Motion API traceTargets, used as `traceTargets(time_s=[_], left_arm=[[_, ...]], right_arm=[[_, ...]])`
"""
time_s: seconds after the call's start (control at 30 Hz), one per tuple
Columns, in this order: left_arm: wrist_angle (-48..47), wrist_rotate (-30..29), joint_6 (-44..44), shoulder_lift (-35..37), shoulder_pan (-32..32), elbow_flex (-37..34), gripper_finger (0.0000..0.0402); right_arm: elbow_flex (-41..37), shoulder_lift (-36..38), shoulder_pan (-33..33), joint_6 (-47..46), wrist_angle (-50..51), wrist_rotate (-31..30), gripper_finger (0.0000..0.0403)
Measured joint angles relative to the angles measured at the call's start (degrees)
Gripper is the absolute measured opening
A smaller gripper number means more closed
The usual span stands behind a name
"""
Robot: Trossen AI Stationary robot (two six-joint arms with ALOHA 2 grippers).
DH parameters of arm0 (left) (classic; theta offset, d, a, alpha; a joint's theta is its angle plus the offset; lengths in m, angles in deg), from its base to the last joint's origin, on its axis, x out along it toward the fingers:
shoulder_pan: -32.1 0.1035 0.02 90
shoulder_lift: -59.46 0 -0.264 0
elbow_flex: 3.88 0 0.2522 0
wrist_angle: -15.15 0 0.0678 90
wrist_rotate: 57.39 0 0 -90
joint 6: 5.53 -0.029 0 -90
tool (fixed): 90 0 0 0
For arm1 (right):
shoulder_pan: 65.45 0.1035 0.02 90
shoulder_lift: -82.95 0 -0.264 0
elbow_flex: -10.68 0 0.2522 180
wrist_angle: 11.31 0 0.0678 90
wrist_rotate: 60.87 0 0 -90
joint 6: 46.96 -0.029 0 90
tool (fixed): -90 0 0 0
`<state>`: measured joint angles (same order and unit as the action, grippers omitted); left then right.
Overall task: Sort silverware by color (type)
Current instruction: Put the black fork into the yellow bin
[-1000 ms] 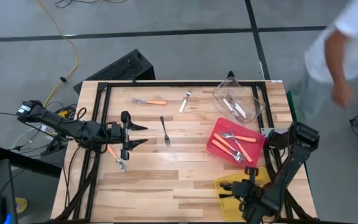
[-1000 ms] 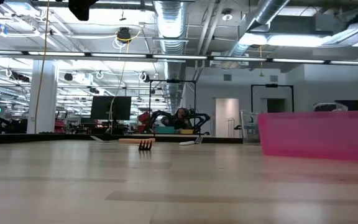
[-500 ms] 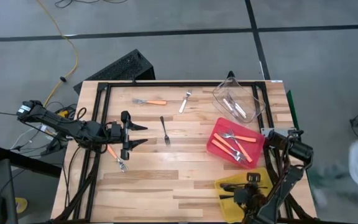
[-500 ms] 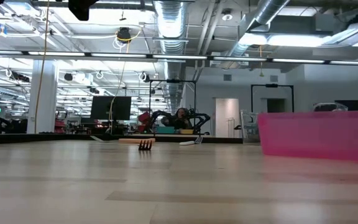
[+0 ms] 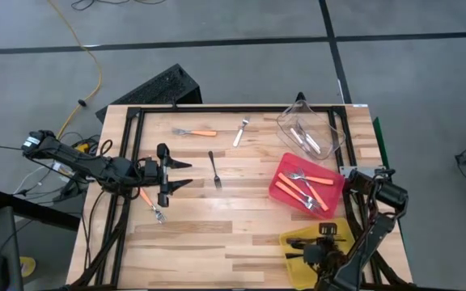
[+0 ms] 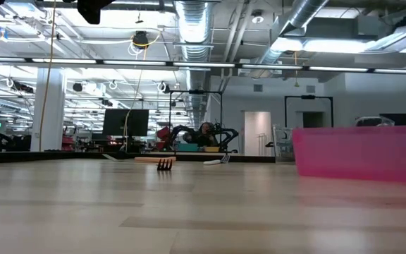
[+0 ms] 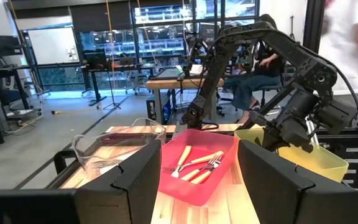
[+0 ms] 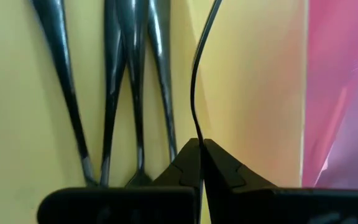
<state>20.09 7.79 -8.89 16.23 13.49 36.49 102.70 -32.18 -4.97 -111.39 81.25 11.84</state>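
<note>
Right wrist view gives me the nearest look: the right gripper [image 8: 199, 163] has its dark fingers pressed together on the handle of a thin all-black fork [image 8: 199, 68], which stands over the floor of the yellow plastic bin [image 8: 253, 93]. Four more black forks [image 8: 114, 81] lie side by side in that bin, their heads cut off by the frame edge, so I cannot make out the tines. From the high view I see this gripper [image 5: 324, 240] over the yellow bin at the table's near right corner, though the arm hides most of the bin's contents.

Just beyond it sits the red plastic bin [image 5: 280, 192] with several orange-handled, metal-headed forks [image 5: 307, 188] piled inside; I cannot count them for certain. Farther still, the clear plastic bin [image 5: 291, 119] holds pale silver forks [image 5: 306, 139], hard to separate against the glare.

On the left side, the left gripper [image 5: 178, 175] hangs with its fingers spread apart and nothing between them. One orange-handled fork [image 5: 152, 204] lies just beside it, partly under the arm. A loose black fork [image 5: 214, 170] rests mid-table; another orange-handled fork [image 5: 195, 132] and a pale silver fork [image 5: 240, 132] lie near the far edge of the wooden table [image 5: 217, 234].
</note>
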Motion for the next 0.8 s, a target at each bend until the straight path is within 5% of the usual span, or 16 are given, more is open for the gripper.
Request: traceTargets(time_s=[0.8], left_arm=[[0.0,0.0,-0.5,0.0,0.0,0.0,0.0202]], right_arm=[[-3.9,0.0,-1.7,1.6,-3.5,-0.9,0.0029]])
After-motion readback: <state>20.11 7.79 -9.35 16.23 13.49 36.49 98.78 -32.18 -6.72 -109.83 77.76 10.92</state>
